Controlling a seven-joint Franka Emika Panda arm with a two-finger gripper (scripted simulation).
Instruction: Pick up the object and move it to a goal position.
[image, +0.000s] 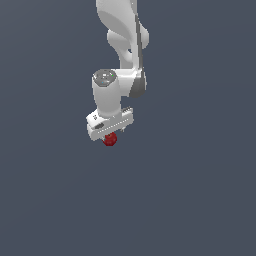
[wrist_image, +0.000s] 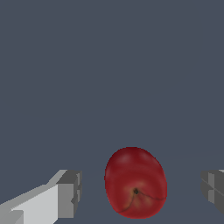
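The object (wrist_image: 135, 183) is a small dark red rounded lump with a dark dimple on its surface. In the wrist view it lies on the grey floor between my two grey fingertips (wrist_image: 70, 194), with a gap on each side. My gripper (wrist_image: 142, 192) is open around it and does not touch it. In the exterior view the white gripper (image: 111, 134) hangs straight down over the object (image: 110, 140), which shows just under the hand. The fingers are mostly hidden there.
A plain dark grey floor (image: 200, 200) fills both views. The white arm (image: 122, 45) rises toward the top of the exterior view. No goal marker shows.
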